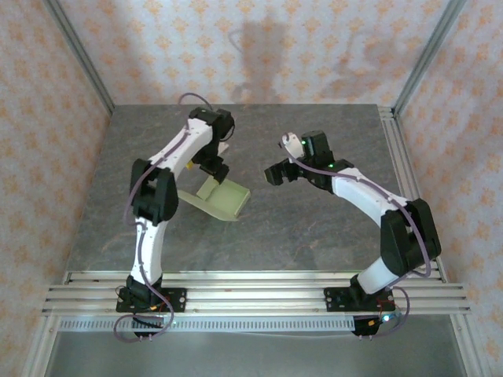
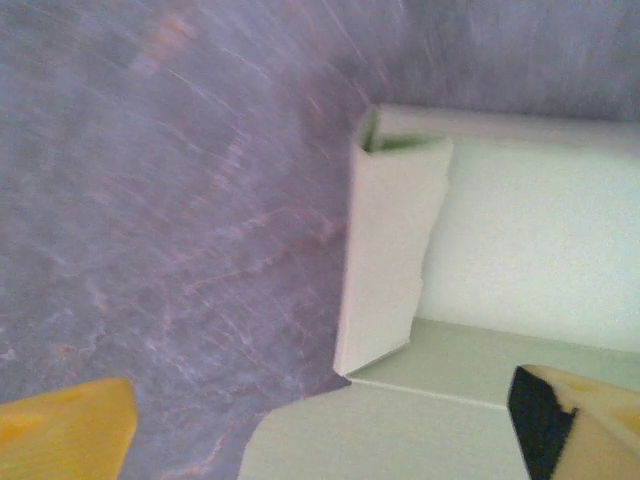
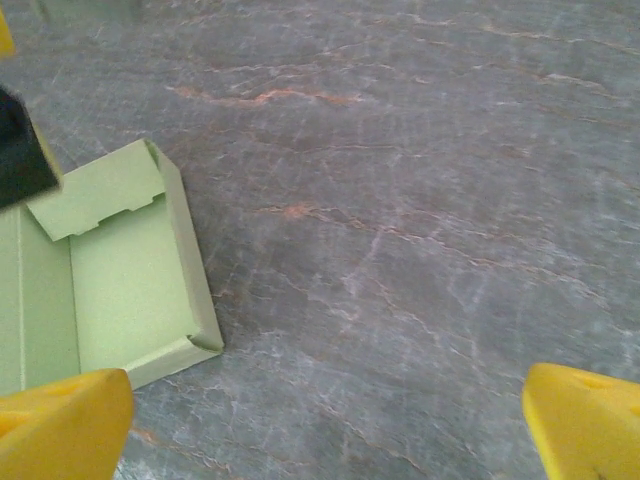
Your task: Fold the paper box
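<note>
Our left gripper (image 2: 312, 425) and right gripper (image 3: 322, 425) hang wide and empty, we judge to regrip the pale-green card paper box (image 1: 224, 199) left of the grey table (image 1: 314, 232) centre.

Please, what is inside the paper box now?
The visible floor of the paper box is bare green card, with one flap folded inward. The left hand covers its far end from above, so that part is unseen.

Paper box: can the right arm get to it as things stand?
Probably yes. The right pincer is open over bare table beside the paper box, with nothing between them; the left pincer hovering over the box may crowd it.
</note>
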### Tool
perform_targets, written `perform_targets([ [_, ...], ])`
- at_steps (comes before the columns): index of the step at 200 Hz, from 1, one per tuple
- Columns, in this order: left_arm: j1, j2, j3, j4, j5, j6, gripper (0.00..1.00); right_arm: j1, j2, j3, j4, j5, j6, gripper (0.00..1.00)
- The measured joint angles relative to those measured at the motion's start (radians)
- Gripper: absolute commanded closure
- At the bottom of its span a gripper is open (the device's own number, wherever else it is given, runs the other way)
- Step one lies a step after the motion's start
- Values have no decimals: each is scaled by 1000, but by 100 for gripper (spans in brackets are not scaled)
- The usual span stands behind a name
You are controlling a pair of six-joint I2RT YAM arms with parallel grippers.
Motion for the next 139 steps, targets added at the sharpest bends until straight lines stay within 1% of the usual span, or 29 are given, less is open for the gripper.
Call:
perform_targets([
  [18,12,-150,-101,150,-13,-100,0,37,45,23,16,14,4,1],
  [31,19,-274,-201,254,-49,-182,0,65,85,44,27,31,11,1],
  [55,35,-448,-354,385,-124,-325,0,117,169,93,56,66,22,1],
  [68,58,-543,-466,455,-150,-407,0,140,211,113,77,83,27,1],
  [88,117,-681,-639,505,-187,-515,0,167,263,137,95,99,31,1],
  [102,181,-788,-758,518,-210,-589,0,175,280,138,101,105,39,1],
  [124,279,-943,-897,515,-229,-689,0,175,285,138,113,114,49,1],
  [139,314,-1032,-978,509,-224,-753,2,174,285,138,124,124,50,1],
])
